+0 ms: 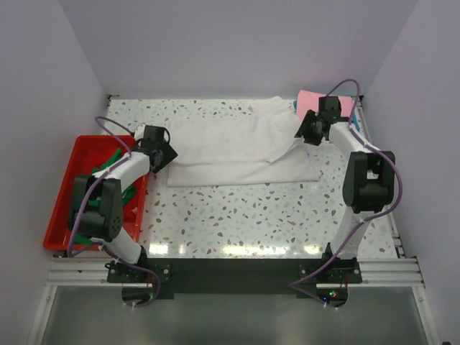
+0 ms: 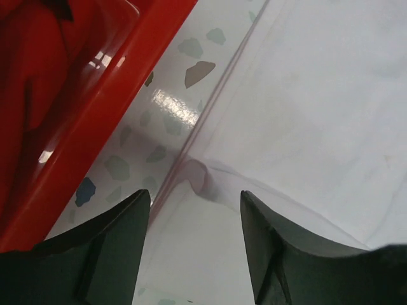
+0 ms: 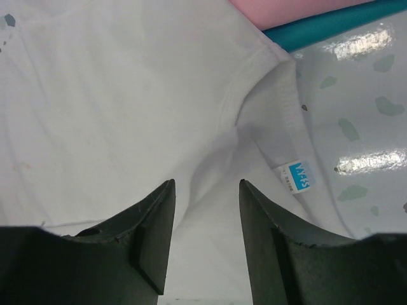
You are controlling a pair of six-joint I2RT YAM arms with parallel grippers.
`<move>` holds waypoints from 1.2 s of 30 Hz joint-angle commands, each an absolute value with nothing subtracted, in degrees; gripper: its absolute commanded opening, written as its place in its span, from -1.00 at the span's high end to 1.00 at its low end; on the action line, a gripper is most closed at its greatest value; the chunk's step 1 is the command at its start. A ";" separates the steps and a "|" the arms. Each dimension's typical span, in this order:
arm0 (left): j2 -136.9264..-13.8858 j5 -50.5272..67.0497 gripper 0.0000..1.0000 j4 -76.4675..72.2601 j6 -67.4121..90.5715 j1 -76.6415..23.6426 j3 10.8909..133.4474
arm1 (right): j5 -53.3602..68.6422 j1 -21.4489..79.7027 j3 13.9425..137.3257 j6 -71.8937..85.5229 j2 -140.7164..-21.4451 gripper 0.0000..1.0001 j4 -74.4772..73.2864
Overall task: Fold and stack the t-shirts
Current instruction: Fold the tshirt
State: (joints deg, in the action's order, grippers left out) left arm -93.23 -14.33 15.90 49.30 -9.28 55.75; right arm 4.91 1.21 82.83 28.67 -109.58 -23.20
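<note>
A large white t-shirt lies partly folded across the middle of the table. My left gripper is open over its left edge; in the left wrist view the jaws straddle a small raised fold of white cloth. My right gripper is open low over the shirt's collar end. In the right wrist view white cloth lies between the fingers, and the neck label is just to the right. A pink t-shirt and a teal one lie at the back right.
A red plastic tray stands at the left edge with green t-shirts in it; its rim is close beside my left gripper. Walls enclose the table at the back and sides.
</note>
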 commanded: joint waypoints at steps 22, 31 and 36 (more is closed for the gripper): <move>-85.95 -11.78 0.88 6.16 50.89 -15.82 46.49 | -3.08 14.15 68.82 30.15 -101.07 0.76 -16.88; -94.74 -10.73 0.89 5.36 49.75 -13.54 53.61 | -2.29 14.33 75.84 29.62 -109.51 0.86 -17.84; -97.20 -9.85 0.83 4.75 49.39 -10.73 54.31 | -1.85 14.41 81.72 29.09 -113.55 0.86 -19.86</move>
